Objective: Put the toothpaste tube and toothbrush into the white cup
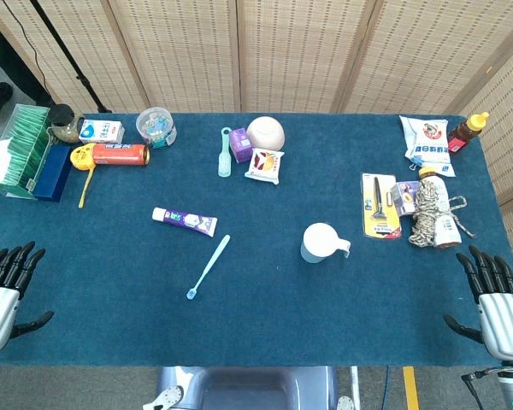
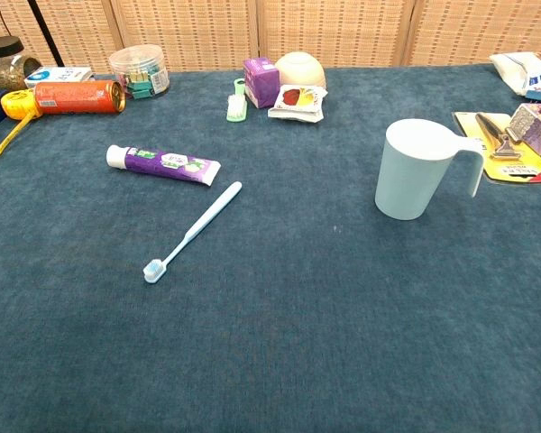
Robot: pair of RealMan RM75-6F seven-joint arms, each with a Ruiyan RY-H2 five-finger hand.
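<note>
Both hands sit at the near edge of the blue cloth tabletop (image 1: 265,316), fingers spread and holding nothing: left hand (image 1: 4,286) at the near-left corner, right hand (image 1: 496,299) at the near-right one. The white plastic cup with a handle (image 1: 323,243) stands upright mid-table. Well left of the cup lies the purple-and-white toothpaste tube (image 1: 185,221), and the light blue toothbrush (image 1: 209,266) lies just beside the tube, nearer the robot, apart from it.

matt blue cloth table (image 2: 343,343); smooth plastic white cup (image 2: 415,171).
</note>
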